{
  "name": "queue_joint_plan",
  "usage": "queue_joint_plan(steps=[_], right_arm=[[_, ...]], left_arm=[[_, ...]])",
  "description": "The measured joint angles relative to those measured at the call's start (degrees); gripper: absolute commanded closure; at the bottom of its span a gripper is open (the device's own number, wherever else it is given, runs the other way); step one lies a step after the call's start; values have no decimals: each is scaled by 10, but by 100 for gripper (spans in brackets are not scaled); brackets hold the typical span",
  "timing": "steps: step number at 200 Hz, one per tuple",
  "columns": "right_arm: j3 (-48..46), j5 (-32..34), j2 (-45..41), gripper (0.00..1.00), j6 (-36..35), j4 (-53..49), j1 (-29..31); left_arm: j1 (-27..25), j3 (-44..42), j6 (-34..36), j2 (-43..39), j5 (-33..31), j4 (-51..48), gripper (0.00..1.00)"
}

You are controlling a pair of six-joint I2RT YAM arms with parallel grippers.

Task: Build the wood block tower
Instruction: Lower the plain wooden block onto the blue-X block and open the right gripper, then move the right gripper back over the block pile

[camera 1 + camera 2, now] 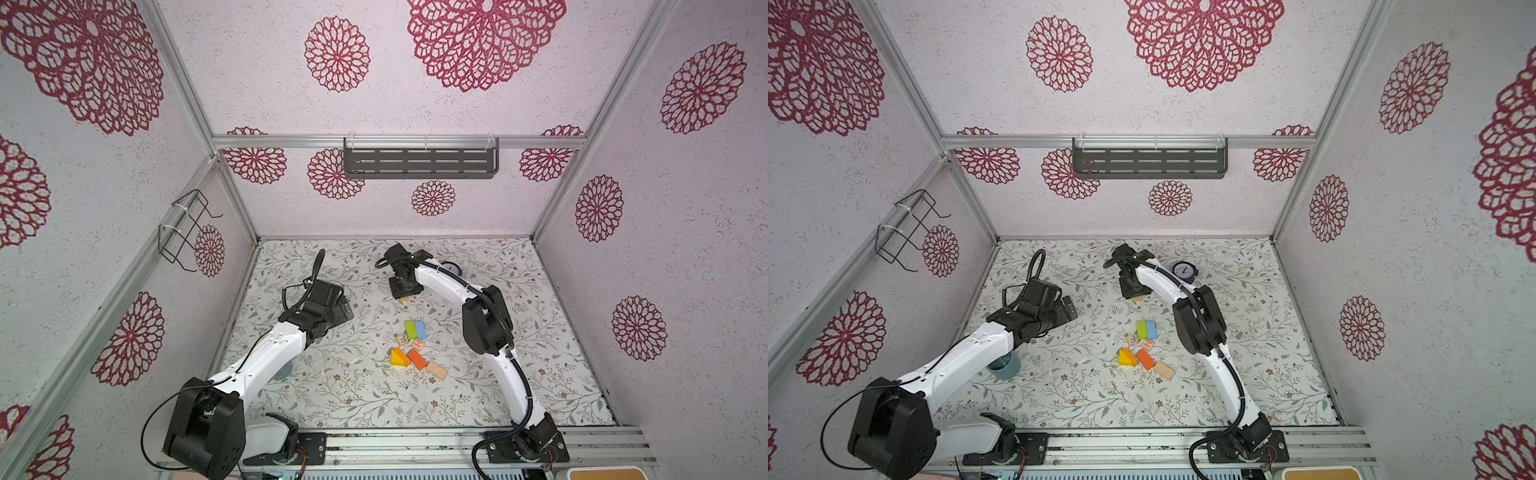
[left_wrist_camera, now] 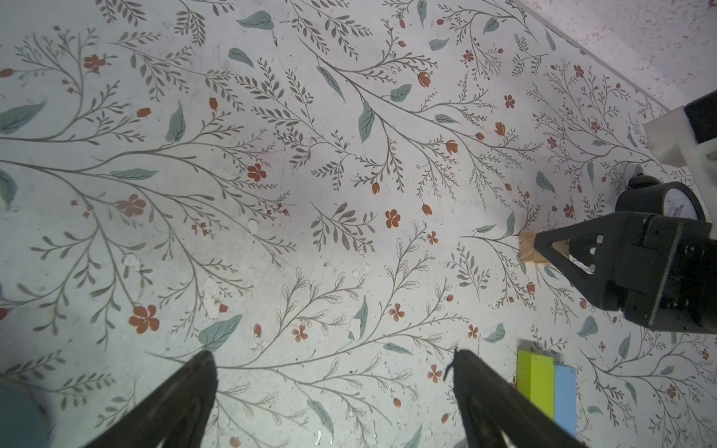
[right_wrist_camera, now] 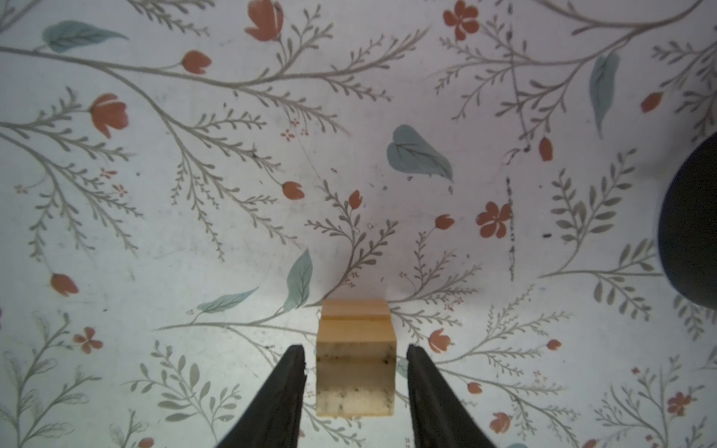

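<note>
- Your desk [image 1: 353, 395], with its leaf-and-flower cover, fills the floor of the booth in both top views.
- Your right arm [image 1: 494, 324] reaches to the far middle of the desk. Your left arm [image 1: 266, 357] bends over the left side.
- Your left gripper [image 2: 332, 353] hovers above bare desk, jaws spread wide with nothing between them.
- Your right gripper [image 3: 355, 349] points down over a tan block [image 3: 355, 388] that stands on the desk. Its jaws are narrow, one on each side of the block with a thin gap at both, so it grips nothing.
- The round black clock [image 1: 1185, 272] stands near the back, just beyond the right arm. A blue cup [image 1: 1007, 365] sits partly under the left arm.
- Your other wood blocks [image 1: 415, 349] lie loose in a cluster mid-desk, well apart from the tan block.
- At the far end of the cluster, the green brick [image 1: 410, 329] and blue brick [image 1: 421, 330] touch side by side.
- Two printed cubes [image 1: 418, 345] sit next.
- At the near end are the yellow wedge [image 1: 395, 360], orange-red brick [image 1: 417, 359] and tan brick [image 1: 436, 370].
</note>
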Motion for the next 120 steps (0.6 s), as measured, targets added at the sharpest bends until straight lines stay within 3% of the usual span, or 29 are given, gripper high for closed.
queue_joint_plan(steps=[21, 62, 93, 120], right_arm=[[0, 1, 0, 44, 1, 0, 0], [-2, 2, -3, 45, 1, 2, 0], [-44, 4, -52, 57, 1, 4, 0], [-123, 7, -158, 68, 0, 14, 0]], left_arm=[[0, 0, 1, 0, 5, 0, 3], [-11, 19, 17, 1, 14, -14, 3], [-31, 59, 28, 8, 17, -24, 3], [-56, 90, 32, 27, 14, -33, 3]])
